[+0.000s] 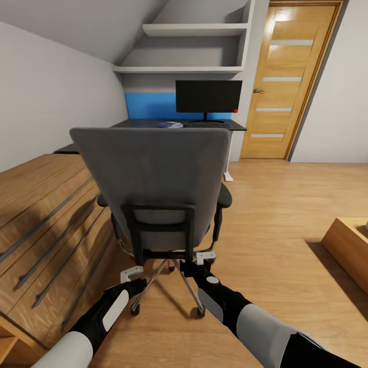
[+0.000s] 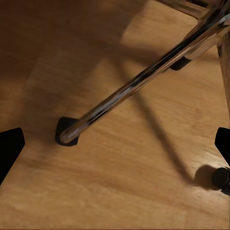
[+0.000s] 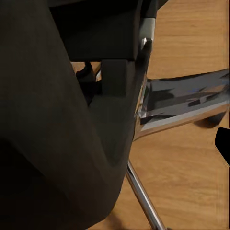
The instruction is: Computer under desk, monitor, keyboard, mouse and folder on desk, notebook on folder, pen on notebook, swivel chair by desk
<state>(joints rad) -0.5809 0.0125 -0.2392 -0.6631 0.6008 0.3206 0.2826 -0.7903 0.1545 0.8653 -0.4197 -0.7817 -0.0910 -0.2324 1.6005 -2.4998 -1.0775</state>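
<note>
Just ahead of both end effectors stands the swivel chair (image 1: 153, 189), its tall grey back toward the robot and its chrome star base on the wooden floor (image 1: 286, 214). Left end effector (image 1: 131, 274) hangs low beside the base on the left, right end effector (image 1: 200, 259) low under the seat's rear right; both look spread and holding nothing, though the head view is too small to be sure of the right one. Far beyond the chair, well apart from both end effectors, is the table (image 1: 153, 123) with the monitor (image 1: 208, 96) upright on it and the blue folder (image 1: 170, 124) lying just left of the monitor's stand; the dark thing at the stand's foot is too small to name. Judgement: step in hand is moving the chair up to the table. To do it well, take hold of a rigid part (back bracket or seat column, not a castor leg), push straight and slow so the castors track, and stop short of the table edge. Left wrist view shows what the head view does not: one chrome leg (image 2: 143, 79) running out to its black castor (image 2: 64, 134), with that end effector's dark fingertips (image 2: 9, 148) wide apart above bare floor, touching nothing. Right wrist view shows the seat underside (image 3: 52, 143) and chrome column bracket (image 3: 182, 103) very near, one fingertip (image 3: 223, 143) at the edge, no contact visible.
</note>
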